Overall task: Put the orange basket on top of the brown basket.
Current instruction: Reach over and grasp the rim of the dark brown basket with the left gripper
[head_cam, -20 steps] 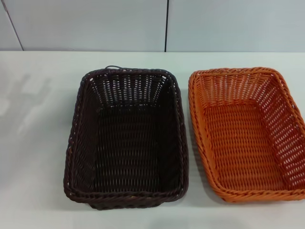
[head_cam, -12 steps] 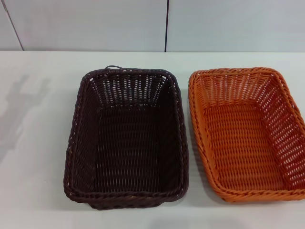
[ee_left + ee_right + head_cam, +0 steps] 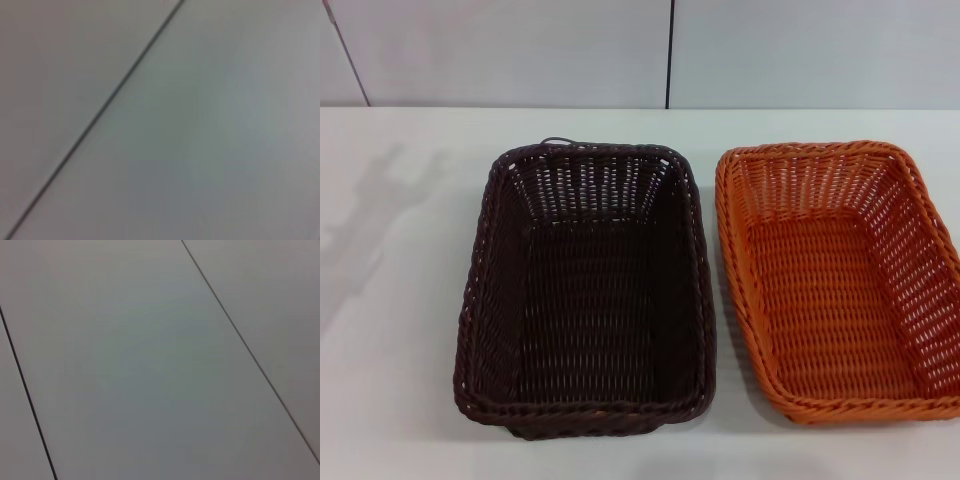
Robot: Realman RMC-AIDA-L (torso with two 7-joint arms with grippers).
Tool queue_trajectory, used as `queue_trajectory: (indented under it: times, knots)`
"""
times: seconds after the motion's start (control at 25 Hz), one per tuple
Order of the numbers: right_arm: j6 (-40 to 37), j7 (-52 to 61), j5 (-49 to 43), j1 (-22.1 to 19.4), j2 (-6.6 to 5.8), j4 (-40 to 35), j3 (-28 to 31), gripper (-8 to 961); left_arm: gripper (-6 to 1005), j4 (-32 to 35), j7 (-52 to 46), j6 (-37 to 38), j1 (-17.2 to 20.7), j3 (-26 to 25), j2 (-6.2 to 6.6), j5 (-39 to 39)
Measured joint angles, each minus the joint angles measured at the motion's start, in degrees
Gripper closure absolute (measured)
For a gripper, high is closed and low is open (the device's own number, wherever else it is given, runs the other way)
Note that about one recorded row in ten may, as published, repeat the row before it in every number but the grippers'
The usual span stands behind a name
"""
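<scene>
Orange basket (image 3: 835,285) beside brown basket (image 3: 586,290)

Neither arm nor claw visible in head view; both wrist views show no claw parts.

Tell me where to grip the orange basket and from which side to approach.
Grip the orange basket on its braided rim, on the long side facing the brown basket, coming down from above. It sits upright and empty, so one finger probably fits inside; the gap between baskets is narrow.
</scene>
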Motion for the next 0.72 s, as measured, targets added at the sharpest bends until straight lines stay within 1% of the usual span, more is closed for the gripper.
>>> queue_trajectory:
  times: [0.04, 0.08, 0.16, 0.2, 0.24, 0.28, 0.32, 0.36, 0.44, 0.48, 0.52, 0.56, 0.6, 0.64, 0.68, 0.72]
  knots:
    - [0.09, 0.0, 0.0, -0.03, -0.01, -0.04, 0.03, 336, 172, -2.66, -4.24, 3.6, -0.33, 4.72, 1.49, 0.15]
    - [0.09, 0.0, 0.0, -0.03, -0.01, -0.04, 0.03, 336, 174, -2.66, -4.24, 3.6, -0.33, 4.72, 1.49, 0.15]
    - [0.21, 0.0, -0.01, -0.08, -0.05, -0.08, 0.05, 336, 177, -6.26, -11.23, 7.92, -0.77, 10.04, 3.92, 1.24]
    - [0.25, 0.0, -0.01, -0.1, -0.06, -0.14, 0.06, 336, 178, -8.12, -15.56, 9.96, -1.11, 12.47, 5.36, 2.53]
    - [0.25, 0.0, -0.01, -0.1, -0.06, -0.14, 0.06, 336, 180, -8.12, -15.56, 9.96, -1.11, 12.47, 5.36, 2.53]
    - [0.29, -0.16, -0.01, -0.1, -0.06, -0.24, 0.04, 336, 181, -12.75, -26.38, 12.24, -2.22, 16.48, 8.96, 8.72]
    - [0.29, -0.16, -0.01, -0.1, -0.06, -0.24, 0.04, 336, 183, -12.75, -26.38, 12.24, -2.22, 16.48, 8.96, 8.72]
    - [0.31, -0.3, -0.01, -0.11, -0.07, -0.29, 0.06, 336, 184, -14.12, -29.58, 12.55, -2.63, 17.32, 10.0, 10.8]
    - [0.77, -0.48, -0.01, -0.12, -0.12, -0.34, 0.07, 336, 187, -19.48, -43.35, 12.16, -4.22, 19.43, 13.27, 21.65]
    - [1.57, -0.53, -0.01, -0.07, -0.16, -0.38, 0.06, 336, 189, -24.36, -54.27, 10.25, -5.78, 20.49, 15.15, 32.16]
    - [1.57, -0.53, -0.01, -0.07, -0.16, -0.38, 0.06, 336, 190, -24.36, -54.27, 10.25, -5.78, 20.49, 15.15, 32.16]
    - [2.45, -0.6, -0.01, 0.02, -0.27, -0.52, 0.05, 337, 192, -27.34, -61.21, 8.2, -6.86, 20.86, 15.9, 38.73]
    - [2.45, -0.6, -0.01, 0.02, -0.27, -0.52, 0.05, 337, 194, -29.95, -66.28, 5.73, -7.89, 20.87, 16.07, 44.62]
    - [2.82, -0.63, -0.01, 0.04, -0.39, -0.56, 0.05, 337, 195, -33.01, -70.88, 2.8, -8.9, 20.71, 15.97, 50.31]
    - [3.62, -0.66, -0.01, 0.06, -0.67, -0.59, 0.07, 337, 197, -38.43, -78.28, -3.16, -10.76, 20.52, 15.26, 60.89]
    - [3.62, -0.66, -0.01, 0.06, -0.67, -0.59, 0.07, 337, 198, -38.43, -78.28, -3.16, -10.76, 20.52, 15.26, 60.89]
